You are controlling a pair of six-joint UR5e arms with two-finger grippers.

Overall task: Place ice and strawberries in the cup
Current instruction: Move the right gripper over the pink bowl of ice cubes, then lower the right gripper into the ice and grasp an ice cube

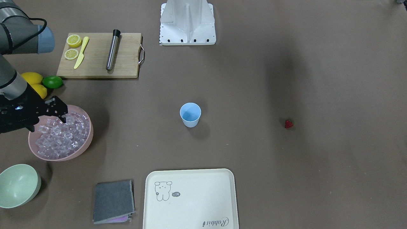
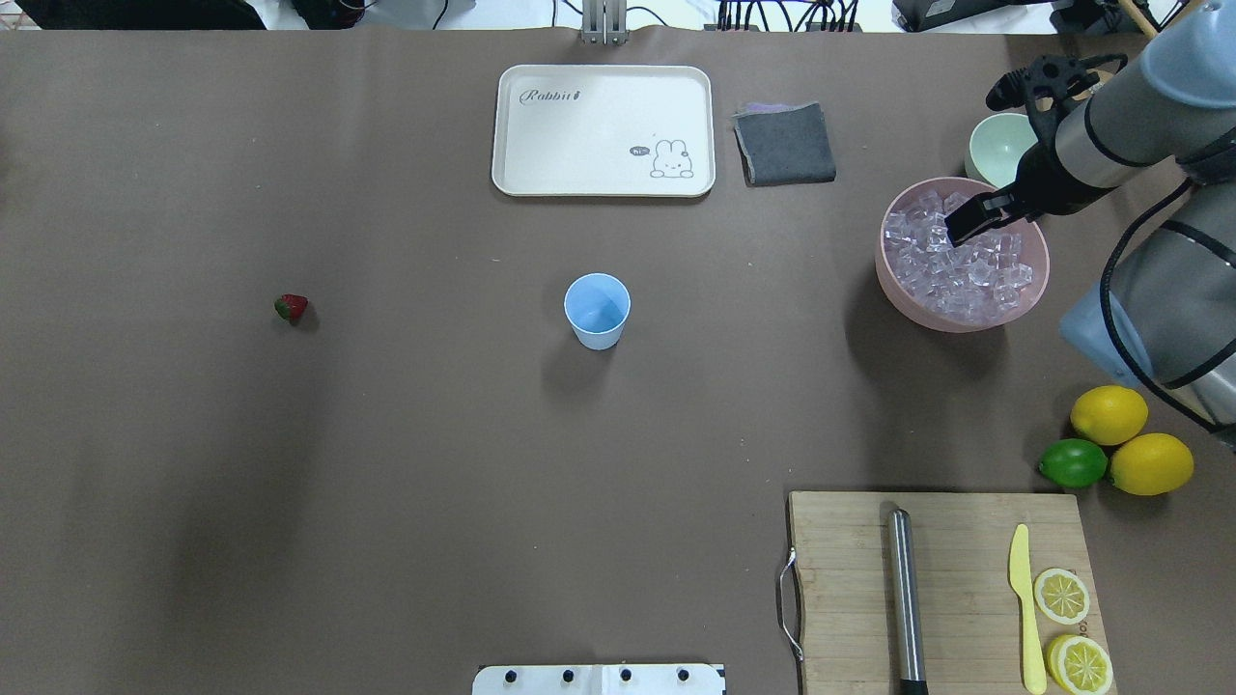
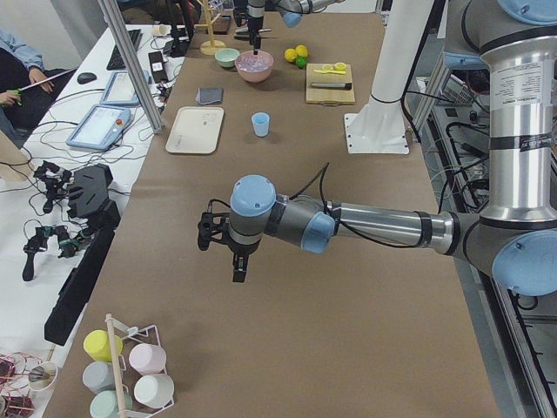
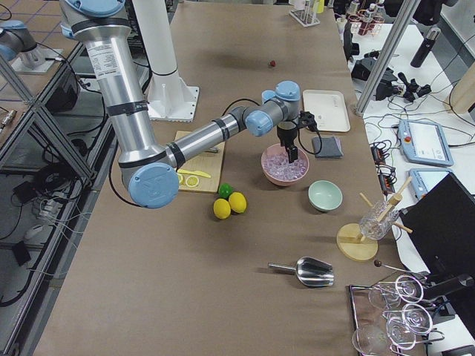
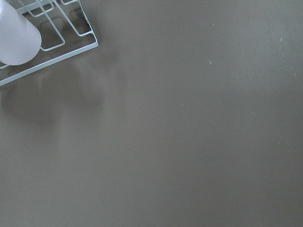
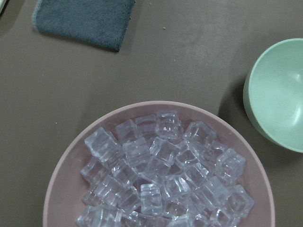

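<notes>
Brown table (image 2: 386,483): the right gripper (image 2: 966,230) is held over small glassy ice cubes (image 6: 161,184), opening indiscernible; apparently ice-picking, so a cube must next be grasped.

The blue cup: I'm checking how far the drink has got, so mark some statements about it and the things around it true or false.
The cup is empty. True.
The strawberry lies in the cup. False: it lies on the table, apart from it.
The ice is in the pink bowl. True.
The right claw hangs over the green bowl. False: it is over the pink bowl.
</notes>
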